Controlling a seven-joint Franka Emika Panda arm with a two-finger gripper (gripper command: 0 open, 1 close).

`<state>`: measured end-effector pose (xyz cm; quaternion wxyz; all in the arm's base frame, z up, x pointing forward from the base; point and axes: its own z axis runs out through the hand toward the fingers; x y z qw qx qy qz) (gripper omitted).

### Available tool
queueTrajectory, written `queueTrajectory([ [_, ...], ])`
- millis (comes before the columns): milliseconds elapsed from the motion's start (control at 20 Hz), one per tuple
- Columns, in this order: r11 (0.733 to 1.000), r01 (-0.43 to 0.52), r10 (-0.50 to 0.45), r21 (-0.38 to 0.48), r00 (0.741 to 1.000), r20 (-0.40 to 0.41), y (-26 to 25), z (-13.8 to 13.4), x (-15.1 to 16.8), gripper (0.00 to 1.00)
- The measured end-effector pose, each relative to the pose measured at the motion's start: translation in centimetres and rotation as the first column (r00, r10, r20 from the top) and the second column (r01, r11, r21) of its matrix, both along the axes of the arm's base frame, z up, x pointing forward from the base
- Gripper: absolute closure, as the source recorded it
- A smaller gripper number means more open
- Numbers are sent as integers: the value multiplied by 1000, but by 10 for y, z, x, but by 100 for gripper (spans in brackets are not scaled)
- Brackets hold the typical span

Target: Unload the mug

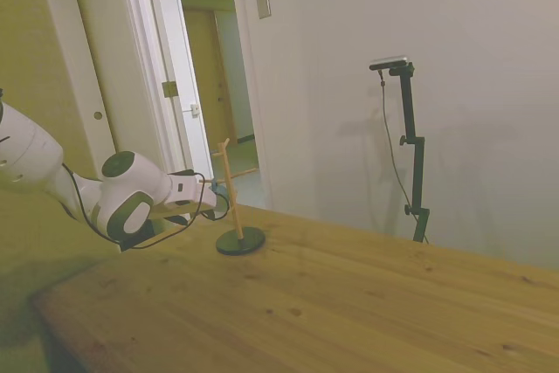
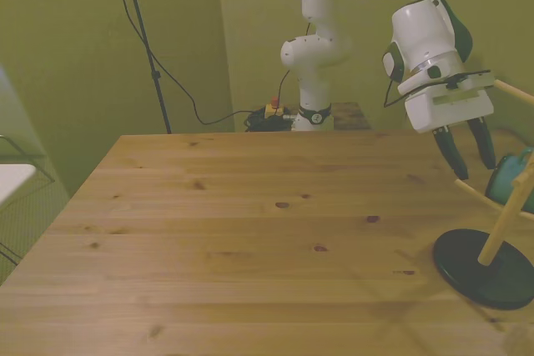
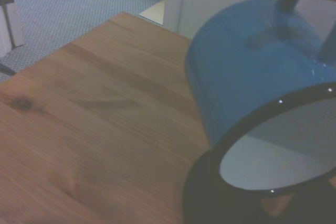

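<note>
The gripper is held open and empty, its fingers just beside the mug without touching it. The mug is hung on a peg of the wooden stand at the front view's right edge. If a peg is struck in closing, the stand could be tipped.

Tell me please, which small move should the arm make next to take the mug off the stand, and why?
Probably ease the pincer sideways toward the front view's right, onto the teal mug. The fingers stand open beside it and hold nothing, while the mug hangs tilted on a peg of the wooden stand, its dark rim close in the wrist view.
</note>
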<state>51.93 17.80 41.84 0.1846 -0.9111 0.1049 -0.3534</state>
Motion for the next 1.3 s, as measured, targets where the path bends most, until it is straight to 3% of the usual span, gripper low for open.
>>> queueTrajectory([
  [450,998,-59,58,14,996,71,31,25,-5,0],
  [950,999,-14,11,51,998,58,14,24,-2,0],
  [1300,996,-52,48,74,997,60,8,35,13,0],
])
